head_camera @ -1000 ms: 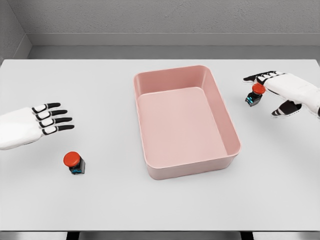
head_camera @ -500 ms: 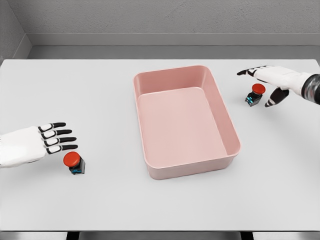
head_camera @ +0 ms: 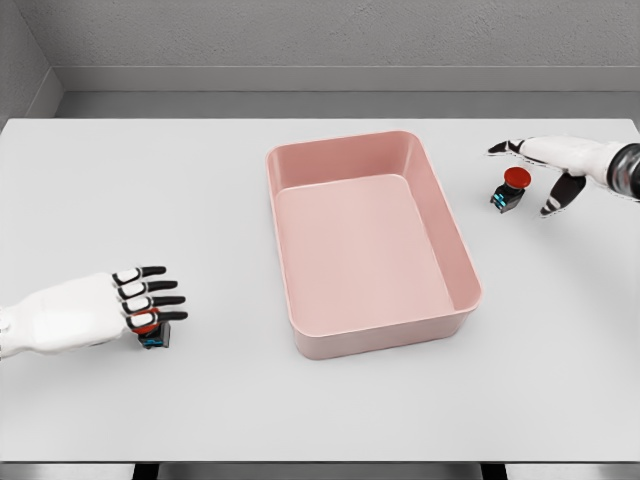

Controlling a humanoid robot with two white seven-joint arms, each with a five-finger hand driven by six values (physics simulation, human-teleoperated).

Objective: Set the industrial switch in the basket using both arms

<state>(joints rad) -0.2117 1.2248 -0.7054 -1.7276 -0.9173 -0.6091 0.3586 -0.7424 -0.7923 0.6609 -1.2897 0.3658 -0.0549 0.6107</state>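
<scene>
Pink basket (head_camera: 455, 250) sits mid-tabletop (head_camera: 200, 180), nothing inside it. Head view: left hand (head_camera: 100, 308) lies flat over the left industrial switch (head_camera: 152, 335), fingers (head_camera: 150, 300) extended and covering its red cap, not closed around it. Right hand (head_camera: 560, 165) hovers just beside the right industrial switch (head_camera: 510, 189), which stands on the tabletop right of the basket; fingers spread, holding nothing.

A pink, rounded-corner basket (head_camera: 375, 245) sat empty, mid-table. One red-capped switch (head_camera: 511, 188) stood upright on the table to its right, outside it. A second switch (head_camera: 152, 333) stood to its left, mostly covered from above.
</scene>
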